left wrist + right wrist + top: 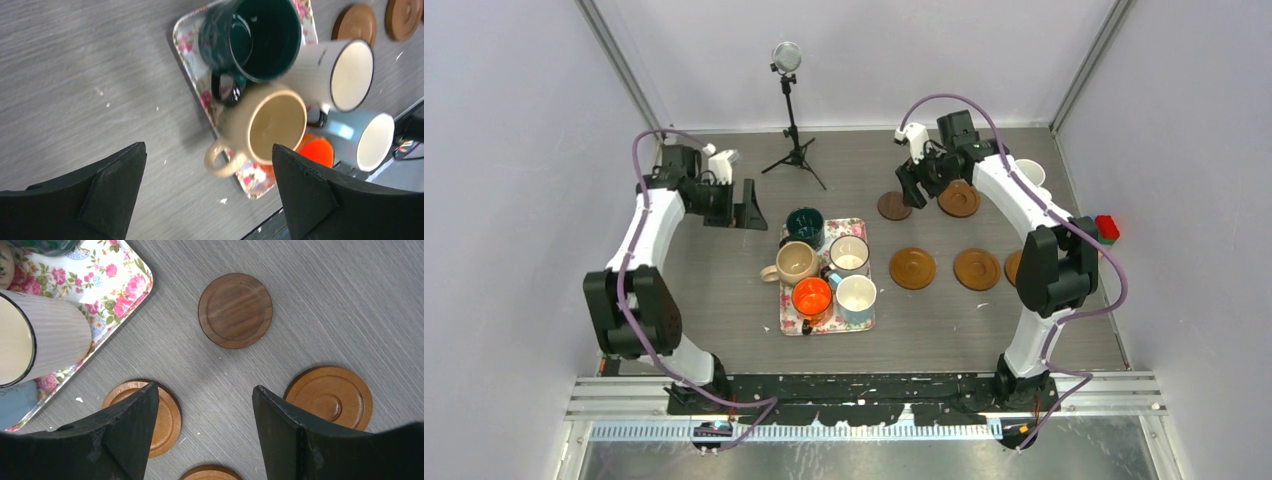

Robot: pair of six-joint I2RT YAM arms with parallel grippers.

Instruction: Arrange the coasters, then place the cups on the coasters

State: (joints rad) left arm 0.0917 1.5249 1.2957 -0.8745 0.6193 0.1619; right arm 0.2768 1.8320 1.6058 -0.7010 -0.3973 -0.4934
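Though most coasters (pixel 912 268) are ringed orange-brown, the smaller coaster (pixel 235 310) is darker.

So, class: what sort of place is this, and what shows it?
Probably a robot test cell: two white-and-black robot arms bolted to a metal rail, plain pale walls enclosing the grey wood-grain table, and a black tripod.

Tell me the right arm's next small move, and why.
Probably ease the right gripper forward and down over the dark coaster. Its jaws stand open and empty, that coaster lies just ahead of them, and it sits apart from the orange coasters.
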